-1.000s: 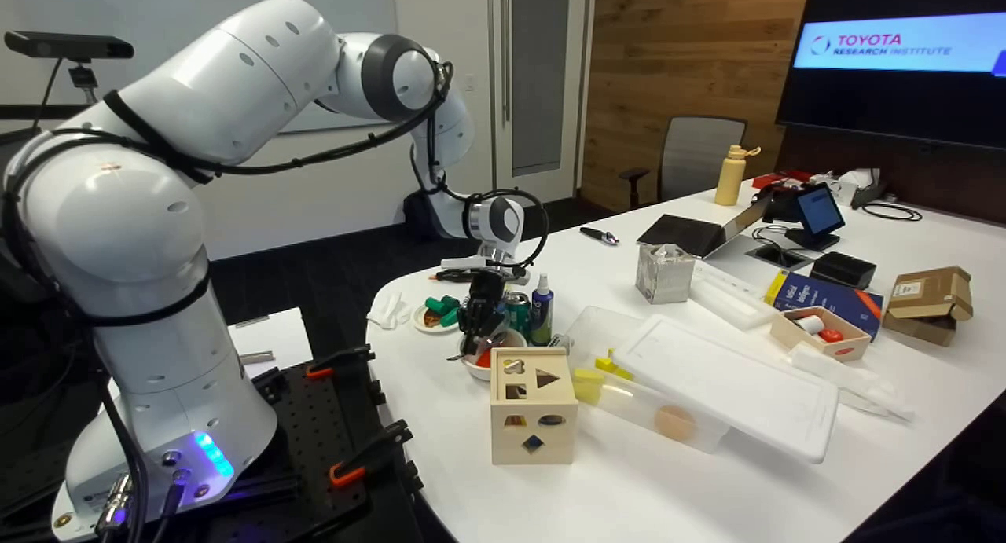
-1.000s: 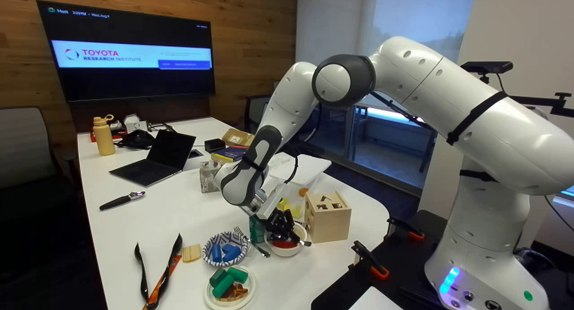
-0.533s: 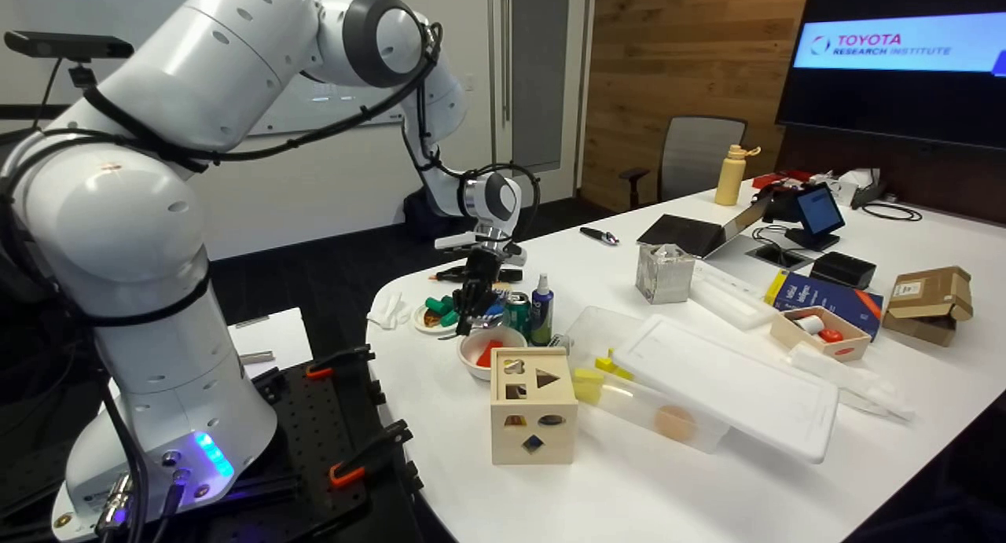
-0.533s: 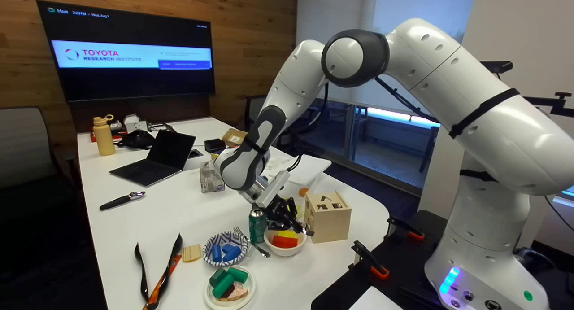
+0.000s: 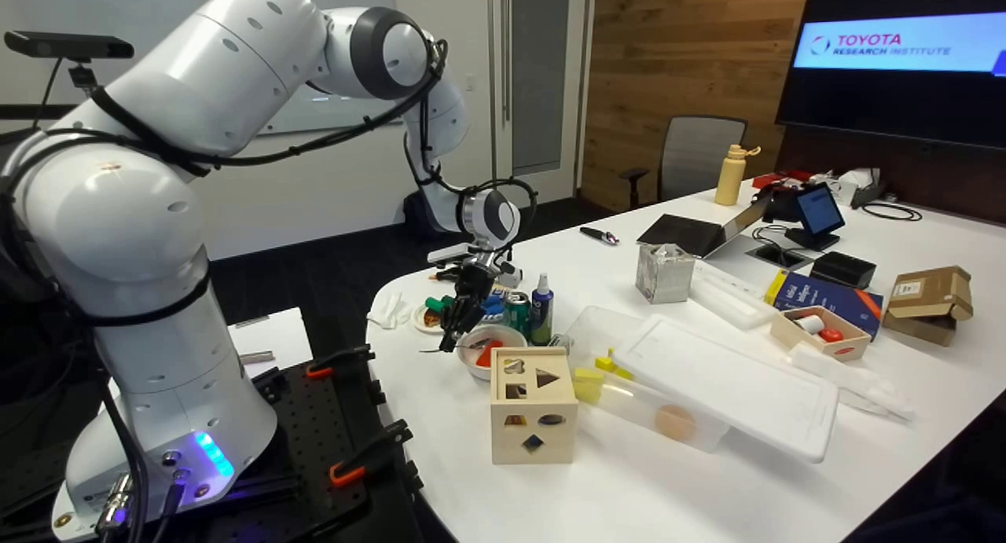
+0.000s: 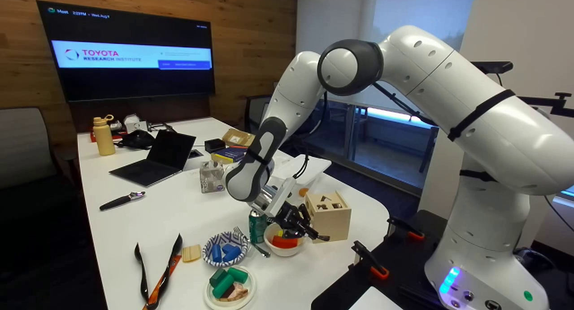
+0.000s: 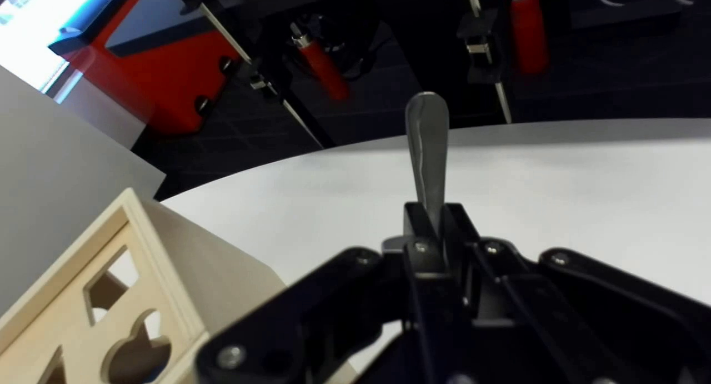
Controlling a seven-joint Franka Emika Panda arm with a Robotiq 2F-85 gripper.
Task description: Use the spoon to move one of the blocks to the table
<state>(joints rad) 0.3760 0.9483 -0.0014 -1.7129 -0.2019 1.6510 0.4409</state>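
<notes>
Blocks (image 6: 284,242): red and yellow, lying in the white bowl (image 6: 285,252);
Spoon (image 7: 430,150): held up by the gripper, its handle sticking out; I cannot tell if a block sits on it;
Gripper (image 7: 436,218): squeezed tight on the spoon, near the bowl's edge;
Table (image 5: 629,496): white, under the bowl;
Box (image 6: 332,222): wood with holes, just beside the bowl;
Can (image 6: 257,228): green, standing just beside the bowl too.

Table (image 5: 629,492) bright; wrist view (glare top-left) seems slightly soft.
</notes>
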